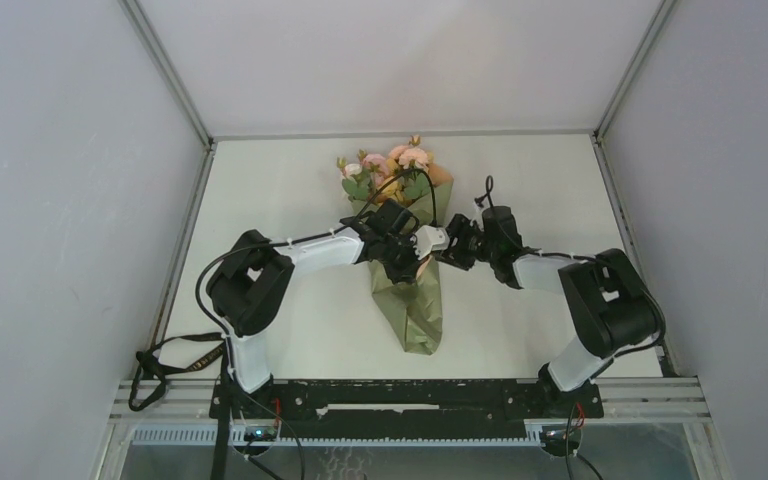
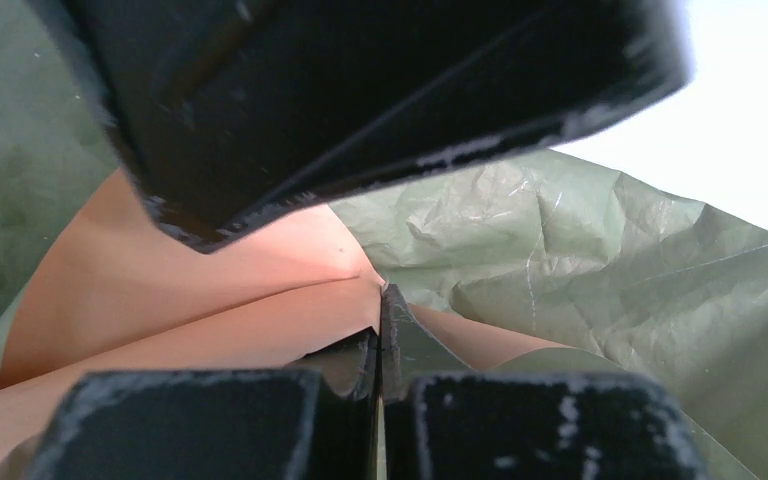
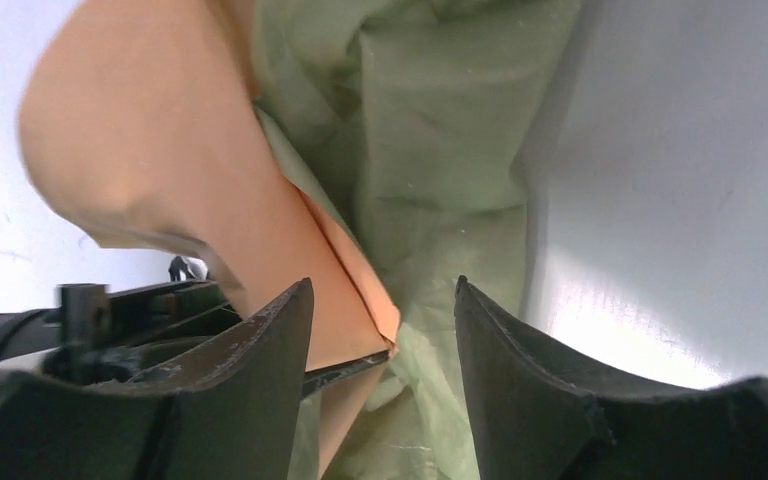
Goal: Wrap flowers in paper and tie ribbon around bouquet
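Bouquet [image 1: 415,310]: one, lying mid-tabletop, flowers [image 1: 390,165] toward the far edge, tip toward the near edge. Two grippers meet at its waist; black ribbon at the table's near left corner.

Left wrist: left gripper [image 2: 382,338] fingers pressed together on a sliver of paper [image 2: 610,260].

Right wrist: right gripper [image 3: 385,300] fingers spread astride the paper's tan fold, not gripping it.

Judged light, thin, crease-prone and springy; hold at the waist, never the blooms.

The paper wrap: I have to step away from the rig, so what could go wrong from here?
1. Only the left claw pinches the paper shut and nothing ties it yet, so the wrap may spring open if it slips.
2. The right claw stands open astride the tan-orange edge; closing there could crease or tear the sheet.
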Action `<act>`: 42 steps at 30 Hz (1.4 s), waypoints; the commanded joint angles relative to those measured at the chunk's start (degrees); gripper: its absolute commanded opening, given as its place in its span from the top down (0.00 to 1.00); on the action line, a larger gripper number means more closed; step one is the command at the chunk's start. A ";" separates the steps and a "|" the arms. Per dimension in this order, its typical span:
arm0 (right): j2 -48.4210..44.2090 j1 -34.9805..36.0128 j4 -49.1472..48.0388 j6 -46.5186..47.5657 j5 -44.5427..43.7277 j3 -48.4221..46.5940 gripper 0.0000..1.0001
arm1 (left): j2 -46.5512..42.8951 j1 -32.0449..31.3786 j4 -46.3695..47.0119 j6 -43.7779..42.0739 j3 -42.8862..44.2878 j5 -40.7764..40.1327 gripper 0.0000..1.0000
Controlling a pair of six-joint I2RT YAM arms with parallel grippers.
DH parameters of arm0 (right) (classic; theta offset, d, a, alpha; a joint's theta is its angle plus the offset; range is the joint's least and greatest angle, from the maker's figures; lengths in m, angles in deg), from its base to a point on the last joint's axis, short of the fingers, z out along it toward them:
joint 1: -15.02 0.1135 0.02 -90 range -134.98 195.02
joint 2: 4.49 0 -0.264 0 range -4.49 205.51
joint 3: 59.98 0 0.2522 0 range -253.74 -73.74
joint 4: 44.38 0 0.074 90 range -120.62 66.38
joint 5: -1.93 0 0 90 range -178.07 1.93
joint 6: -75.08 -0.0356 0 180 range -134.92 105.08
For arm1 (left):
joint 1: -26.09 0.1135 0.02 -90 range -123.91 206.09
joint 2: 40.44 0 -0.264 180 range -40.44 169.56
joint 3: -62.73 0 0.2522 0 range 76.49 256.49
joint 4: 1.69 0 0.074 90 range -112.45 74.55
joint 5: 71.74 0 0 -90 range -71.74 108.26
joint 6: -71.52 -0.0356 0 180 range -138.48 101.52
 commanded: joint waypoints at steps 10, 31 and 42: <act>4.86 1.12 -6.08 0.64 6.86 -0.98 0.93 | -0.44 -0.26 0.81 -0.82 -0.78 1.10 1.00; 11.10 0.41 -12.26 -0.48 5.10 1.05 1.00 | -20.10 13.43 -10.29 17.09 5.11 3.89 0.23; 11.08 1.79 -13.66 -1.57 4.43 1.33 1.00 | -10.99 14.15 -7.09 21.03 4.41 0.28 0.23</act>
